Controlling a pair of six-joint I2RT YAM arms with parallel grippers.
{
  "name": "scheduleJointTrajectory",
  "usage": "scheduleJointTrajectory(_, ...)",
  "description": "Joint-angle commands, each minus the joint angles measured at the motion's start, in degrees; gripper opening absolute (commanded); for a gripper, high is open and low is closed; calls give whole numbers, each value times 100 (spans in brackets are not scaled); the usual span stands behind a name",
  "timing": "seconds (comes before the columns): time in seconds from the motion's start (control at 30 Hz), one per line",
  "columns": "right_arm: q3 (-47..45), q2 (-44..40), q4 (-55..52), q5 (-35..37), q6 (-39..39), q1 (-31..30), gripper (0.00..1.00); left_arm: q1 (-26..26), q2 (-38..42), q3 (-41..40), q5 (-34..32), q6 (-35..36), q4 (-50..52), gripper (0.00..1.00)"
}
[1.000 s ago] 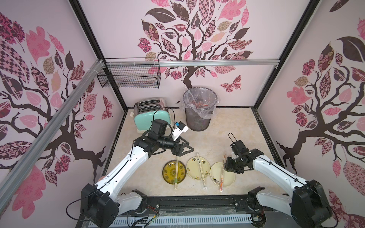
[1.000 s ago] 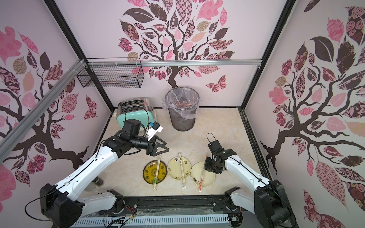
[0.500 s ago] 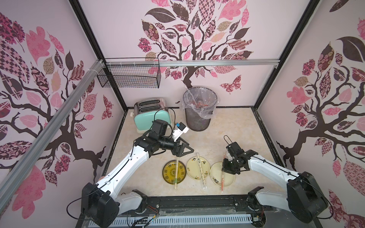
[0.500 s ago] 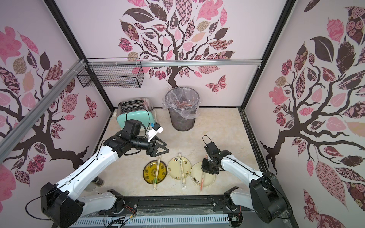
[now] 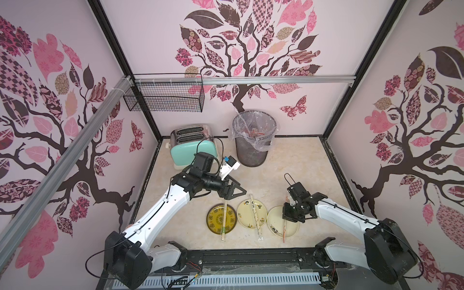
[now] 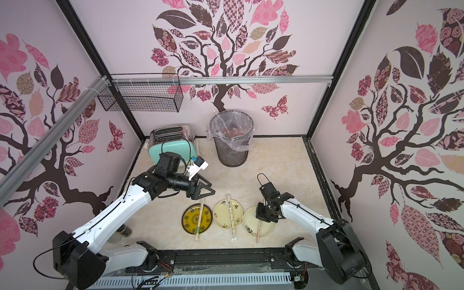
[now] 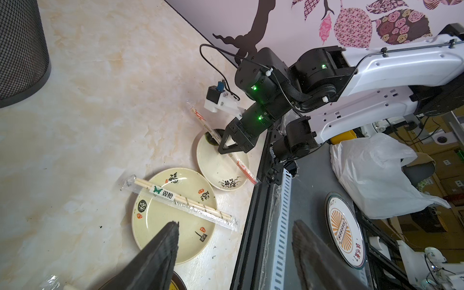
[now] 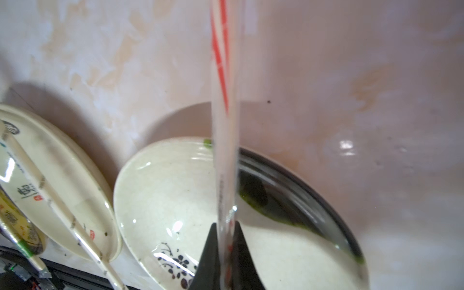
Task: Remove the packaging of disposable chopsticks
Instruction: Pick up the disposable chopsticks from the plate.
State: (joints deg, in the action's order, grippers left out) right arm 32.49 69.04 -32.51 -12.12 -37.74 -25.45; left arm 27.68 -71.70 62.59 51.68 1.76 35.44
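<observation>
My right claw (image 8: 224, 227) is closed flat on the red-printed sleeve (image 8: 223, 113) and grips it partway along its length. This sleeve crosses the white plate (image 8: 163, 200), and its ends reach past the rim. Just beside that plate stands the middle plate (image 7: 150, 221). It carries a second sleeve (image 7: 160, 192), unopened, with a pair of chopsticks (image 7: 200, 207) visible inside.

My left claw (image 5: 233, 194) is spread wide and holds nothing. It hangs above the far end of the third sleeve (image 5: 224, 221), which lies across the yellow plate (image 5: 213, 221). All three plates sit in a row along the near edge of the table (image 5: 288, 160). At the back wall stand a toaster (image 5: 193, 148) and a mesh bin (image 5: 253, 153).
</observation>
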Motion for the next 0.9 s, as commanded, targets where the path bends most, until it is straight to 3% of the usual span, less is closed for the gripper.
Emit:
scheduleJointTrajectory(0.0, 289, -194, -218, 175, -2, -38, 4, 11, -16, 157, 70, 105, 59, 75)
scheduleJointTrajectory(0.17, 624, -554, 377, -53, 381, -39, 0, -21, 209, 101, -472, -39, -154, 77)
scheduleJointTrajectory(0.33, 979, -757, 1799, -693, 792, -55, 0, -402, 363, -312, -506, -828, -1211, 81)
scheduleJointTrajectory(0.37, 1012, -790, 2201, -826, 846, -81, 0, -481, 331, -315, -494, -906, -1292, 93)
scheduleJointTrajectory(0.4, 1033, -804, 2551, -916, 919, -122, 0, -533, 316, -306, -502, -945, -1339, 98)
scheduleJointTrajectory(0.53, 1136, -695, 3678, -942, 1597, -491, 0, -617, 249, -127, -1040, -812, -1103, 98)
scheduleJointTrajectory(0.6, 1089, -569, 4257, -1012, 1870, -655, 0, -616, 341, -145, -1586, -967, -1193, 98)
scheduleJointTrajectory(0.73, 856, -264, 5668, -1453, 1675, -704, 0, -626, 731, -382, -2972, -1690, -1752, 98)
scheduleJointTrajectory(0.83, 807, 24, 6354, -1859, 1660, -749, 0, -634, 1004, -555, -2876, -1859, -2176, 97)
scheduleJointTrajectory(0.87, 828, 116, 6481, -2051, 1686, -751, 0, -639, 1029, -605, -2617, -1905, -2366, 91)
